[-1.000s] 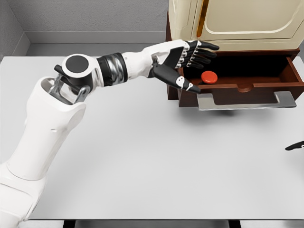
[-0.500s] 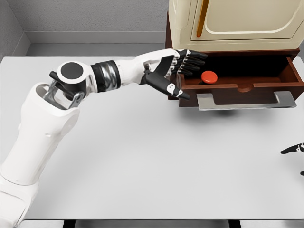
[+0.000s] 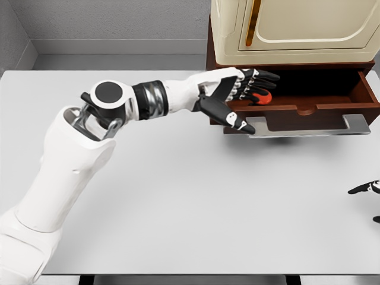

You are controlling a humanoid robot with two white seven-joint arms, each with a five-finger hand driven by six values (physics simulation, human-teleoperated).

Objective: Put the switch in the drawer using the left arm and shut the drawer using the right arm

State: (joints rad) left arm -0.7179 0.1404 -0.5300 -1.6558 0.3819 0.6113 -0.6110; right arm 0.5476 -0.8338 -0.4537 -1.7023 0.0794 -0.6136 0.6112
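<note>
The red round switch [image 3: 264, 98] lies inside the open brown drawer [image 3: 309, 110], near its left end. My left hand [image 3: 244, 98] reaches over the drawer's left front corner with its fingers spread. Its black fingertips partly cover the switch, and the thumb hangs down in front of the drawer's front panel. I cannot tell whether the fingers touch the switch. The drawer's grey handle [image 3: 309, 126] sticks out toward me. At the right edge only the dark fingertips of my right hand [image 3: 365, 190] show, low over the table.
A cream cabinet [image 3: 297, 29] with a door sits on top of the brown drawer unit at the back right. The white table [image 3: 178, 196] spreads out in front of the unit. A grey wall runs behind it.
My left hand drew back to the left, then pushed right again over the drawer, now partly covering the switch. The switch stayed put. The right fingertips shifted slightly at the edge.
</note>
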